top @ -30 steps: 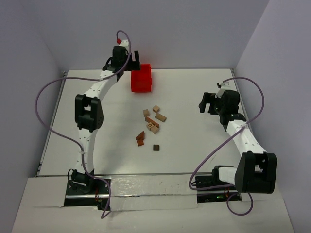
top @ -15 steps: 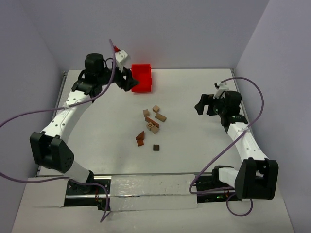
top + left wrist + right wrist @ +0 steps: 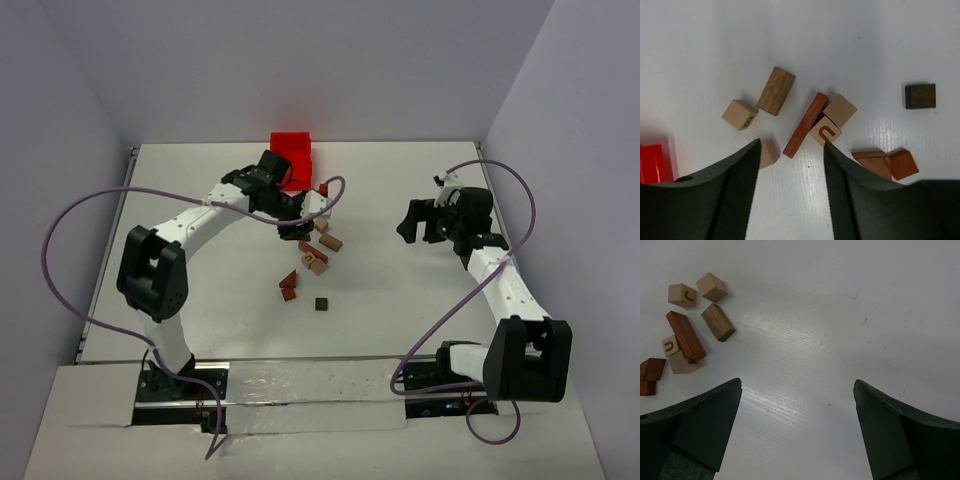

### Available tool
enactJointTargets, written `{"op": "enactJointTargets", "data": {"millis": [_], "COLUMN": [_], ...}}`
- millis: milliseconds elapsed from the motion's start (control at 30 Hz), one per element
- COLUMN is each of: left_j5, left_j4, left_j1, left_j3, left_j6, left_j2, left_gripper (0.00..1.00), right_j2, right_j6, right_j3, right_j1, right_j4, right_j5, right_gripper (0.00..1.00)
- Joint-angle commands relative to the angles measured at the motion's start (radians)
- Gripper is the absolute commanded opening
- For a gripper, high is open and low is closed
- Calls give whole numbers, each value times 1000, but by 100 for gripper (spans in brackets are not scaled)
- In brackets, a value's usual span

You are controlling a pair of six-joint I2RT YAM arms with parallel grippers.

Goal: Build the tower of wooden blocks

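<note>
Scattered blocks (image 3: 308,262), unstacked; long red block (image 3: 805,125) lies flat, diagonal. Left gripper (image 3: 791,146) above it, half-open, empty; right gripper (image 3: 797,390) wide, empty.

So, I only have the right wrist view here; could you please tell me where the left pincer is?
Observer: The left pincer hangs open above the loose blocks, the reddish-brown bar's end showing between its fingers.
Operator: Thank you. Are there blocks I cannot see?
Observer: Yes, a dark brown square block lies alone, apart from the cluster, on its near side.
Operator: And anything besides blocks?
Observer: A red bin stands beyond them, on the far side.
</note>
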Motion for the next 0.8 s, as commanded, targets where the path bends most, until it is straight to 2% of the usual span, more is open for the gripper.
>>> {"op": "enactJointTargets", "data": {"millis": [0, 67, 300, 567, 767], "left_j5": [4, -22, -43, -57, -51], "left_j4": [-169, -170, -198, -194, -177], "left_j1": [-44, -59, -65, -51, -32], "left_j3": [96, 98, 161, 195, 171], "left_j6": [284, 349, 429, 466, 473], "left_j2": [125, 157, 276, 322, 282], "left_gripper": [55, 52, 45, 44, 45], "right_j2": [37, 47, 80, 105, 118], "right_j6": [-41, -50, -72, -77, -78], "right_j3": [69, 79, 98, 108, 112], "right_j1": [-5, -5, -5, -7, -5], "right_j4": [-41, -58, -96, -107, -108], "right_j5": [-56, -64, -117, -133, -141], "right_gripper": [100, 100, 100, 100, 100]}}
